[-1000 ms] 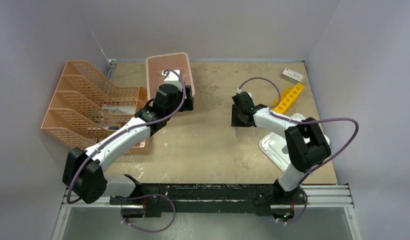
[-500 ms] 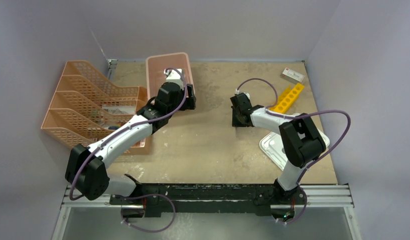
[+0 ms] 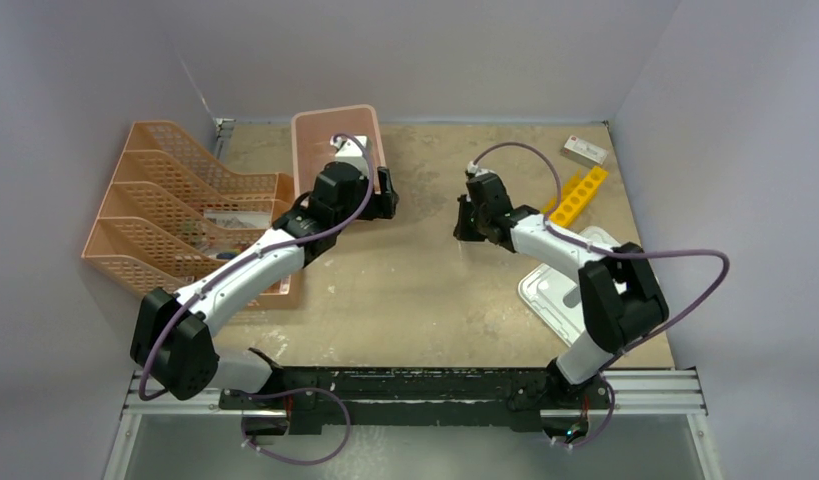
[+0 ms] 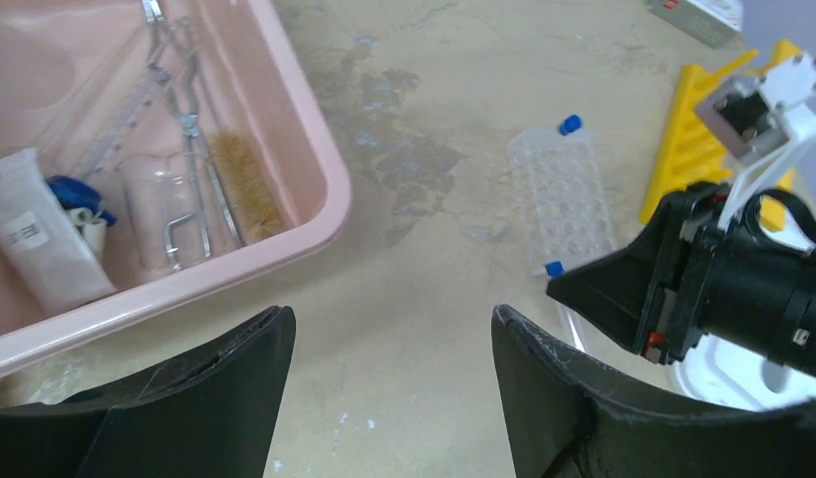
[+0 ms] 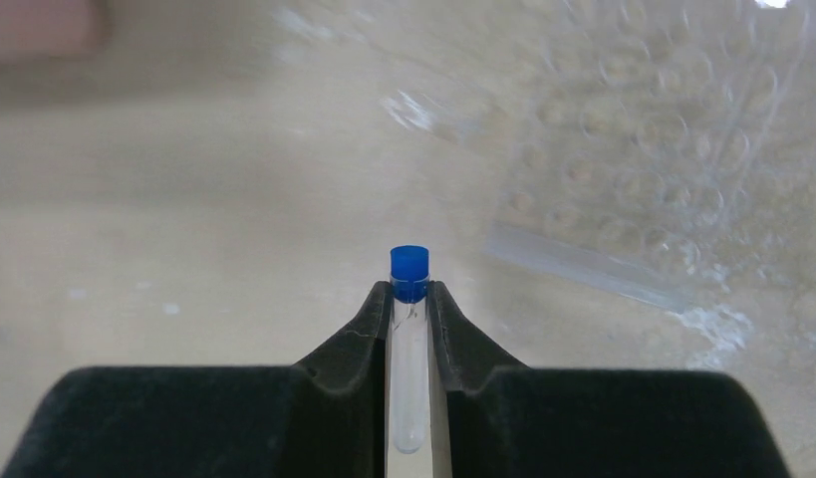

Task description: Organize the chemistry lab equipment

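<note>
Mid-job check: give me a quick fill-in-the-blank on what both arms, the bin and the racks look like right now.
1. The right gripper is shut on a clear tube whose cap is ____.
2. The left gripper hangs above the table with its jaws ____ and nothing between them.
3. The bin holding the metal tongs and the brush is ____.
4. The holed rack next to the clear rack is ____.

Missing words: blue; open; pink; yellow.

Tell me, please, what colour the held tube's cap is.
The cap is blue; the right wrist view shows it best.
</note>
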`<action>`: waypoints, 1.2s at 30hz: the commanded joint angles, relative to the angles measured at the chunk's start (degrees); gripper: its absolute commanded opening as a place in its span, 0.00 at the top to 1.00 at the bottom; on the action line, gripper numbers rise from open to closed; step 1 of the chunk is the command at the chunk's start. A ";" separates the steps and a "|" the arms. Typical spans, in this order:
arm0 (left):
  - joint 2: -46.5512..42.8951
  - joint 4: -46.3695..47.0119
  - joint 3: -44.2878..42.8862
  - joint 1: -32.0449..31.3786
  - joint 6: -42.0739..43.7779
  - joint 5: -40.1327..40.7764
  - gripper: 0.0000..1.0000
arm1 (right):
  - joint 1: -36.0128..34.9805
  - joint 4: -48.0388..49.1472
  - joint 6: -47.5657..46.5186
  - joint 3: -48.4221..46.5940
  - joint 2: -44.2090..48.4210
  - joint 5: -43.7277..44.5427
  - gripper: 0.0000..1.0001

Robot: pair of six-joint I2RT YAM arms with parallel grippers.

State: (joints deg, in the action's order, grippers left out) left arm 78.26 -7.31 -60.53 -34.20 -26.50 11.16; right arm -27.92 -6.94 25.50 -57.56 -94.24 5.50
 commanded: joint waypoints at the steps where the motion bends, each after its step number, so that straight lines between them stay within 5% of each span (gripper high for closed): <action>1: -0.68 5.16 -4.11 0.27 -0.69 -8.98 0.29 | 0.03 3.83 2.00 -6.91 6.23 -7.07 0.88; 9: -0.18 16.51 -3.97 0.18 -1.63 -24.93 0.29 | 1.17 8.38 5.84 -16.55 9.91 -12.26 0.87; 27: 6.64 25.90 -7.19 0.20 -13.74 -28.39 0.47 | 2.22 20.96 14.64 -15.20 12.89 -20.98 0.84; 30: 6.90 26.06 -7.39 0.18 -14.38 -26.92 0.57 | 2.23 21.22 14.69 -14.91 13.15 -21.31 0.84; 36: 6.75 25.11 -7.73 0.18 -12.05 -26.73 0.93 | 2.23 20.14 14.58 -14.46 13.68 -22.33 0.83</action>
State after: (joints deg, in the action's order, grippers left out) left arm 85.71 15.40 -65.34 -34.13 -39.88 -16.03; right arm -25.82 10.61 39.70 -71.88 -83.00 -14.70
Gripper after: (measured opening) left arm 0.168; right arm 0.166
